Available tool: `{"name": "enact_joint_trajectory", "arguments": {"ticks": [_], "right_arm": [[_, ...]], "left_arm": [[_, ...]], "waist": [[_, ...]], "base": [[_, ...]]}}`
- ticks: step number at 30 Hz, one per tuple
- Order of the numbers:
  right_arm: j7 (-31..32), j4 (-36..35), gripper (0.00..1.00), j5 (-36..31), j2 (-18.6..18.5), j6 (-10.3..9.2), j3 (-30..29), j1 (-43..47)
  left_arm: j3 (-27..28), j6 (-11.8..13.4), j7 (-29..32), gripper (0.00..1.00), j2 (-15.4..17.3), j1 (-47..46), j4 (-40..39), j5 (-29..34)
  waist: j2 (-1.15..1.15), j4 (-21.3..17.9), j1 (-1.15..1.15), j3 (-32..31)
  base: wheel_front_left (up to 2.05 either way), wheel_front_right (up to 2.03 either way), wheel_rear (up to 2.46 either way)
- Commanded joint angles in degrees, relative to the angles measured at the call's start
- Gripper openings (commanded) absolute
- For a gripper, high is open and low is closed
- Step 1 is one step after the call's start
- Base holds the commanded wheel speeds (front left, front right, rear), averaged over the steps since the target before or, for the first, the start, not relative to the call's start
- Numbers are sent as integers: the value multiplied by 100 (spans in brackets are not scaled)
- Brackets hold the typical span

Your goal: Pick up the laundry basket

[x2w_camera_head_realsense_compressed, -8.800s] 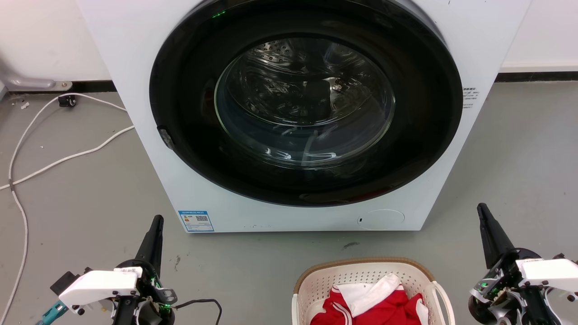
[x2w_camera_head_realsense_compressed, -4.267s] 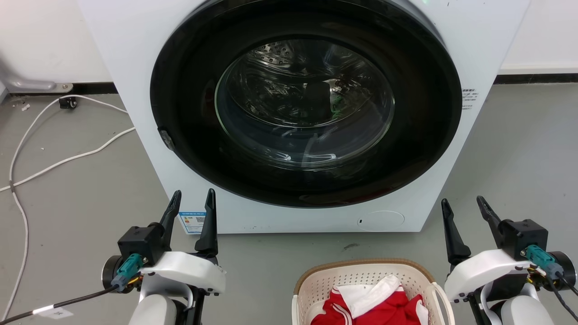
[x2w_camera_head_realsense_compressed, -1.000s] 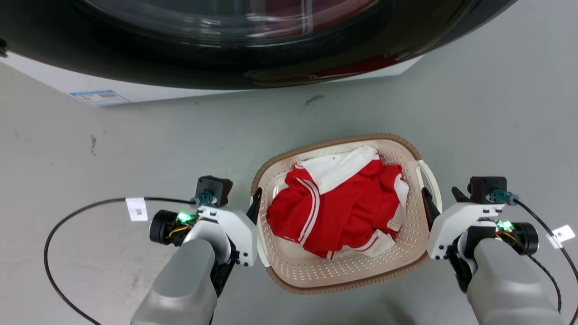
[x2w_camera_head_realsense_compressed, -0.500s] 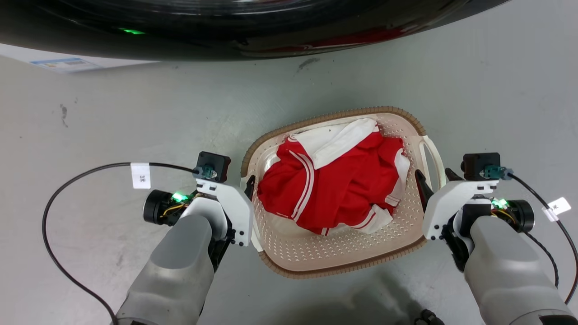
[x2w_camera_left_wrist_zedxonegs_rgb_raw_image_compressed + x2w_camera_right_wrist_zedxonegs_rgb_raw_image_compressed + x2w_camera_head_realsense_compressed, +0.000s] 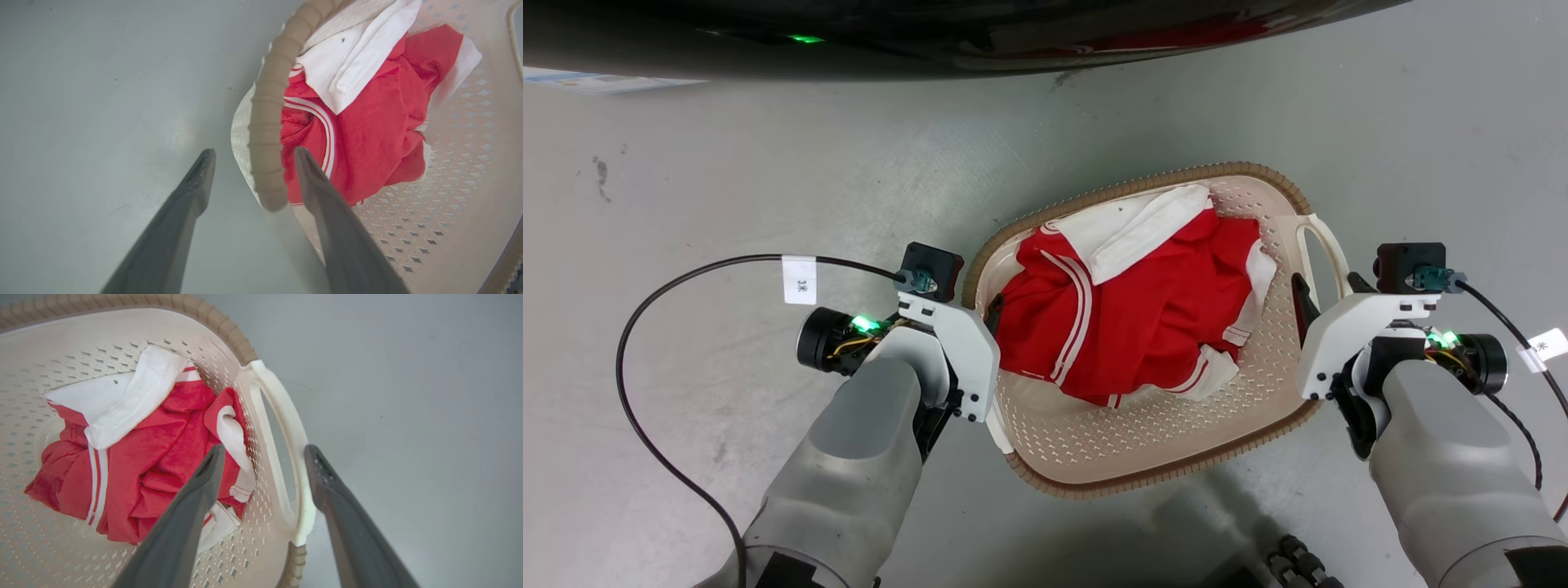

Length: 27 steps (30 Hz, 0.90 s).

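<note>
Both pincers (image 5: 254, 152) (image 5: 264, 449) half-hidden astride laundry basket (image 5: 1127, 429)

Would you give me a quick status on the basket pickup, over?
Left gripper open, straddling brown rim. Right gripper open, straddling loop handle. Laundry basket between both arms, red-and-white garment inside. Nothing blocking the lift.

laundry basket (image 5: 1143, 433) not yet lifted, still on the floor
</note>
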Motion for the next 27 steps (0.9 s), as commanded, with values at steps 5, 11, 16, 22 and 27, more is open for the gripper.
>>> {"name": "enact_joint_trajectory", "arguments": {"ticks": [5,11,16,22,27], "right_arm": [[7,115,100,213,128,33,247,22],[-48,98,100,337,120,32,298,16],[-184,69,100,277,85,23,161,-52],[-249,61,100,56,76,16,-79,-49],[-133,61,100,-227,73,16,-342,40]], "left_arm": [[-73,76,22,100,52,-60,41,-65],[-162,121,24,100,51,16,-32,-227],[-300,209,73,100,32,86,-136,-468],[-421,305,156,100,31,102,-160,-676],[-531,371,244,100,31,120,-129,-835]], "waist": [[0,-54,0,57],[0,-77,0,-3],[0,-81,0,-86],[0,-90,0,-127],[0,-79,0,-114]], "base": [[0,0,0],[0,0,0],[0,0,0],[0,0,0],[0,0,0]]}}
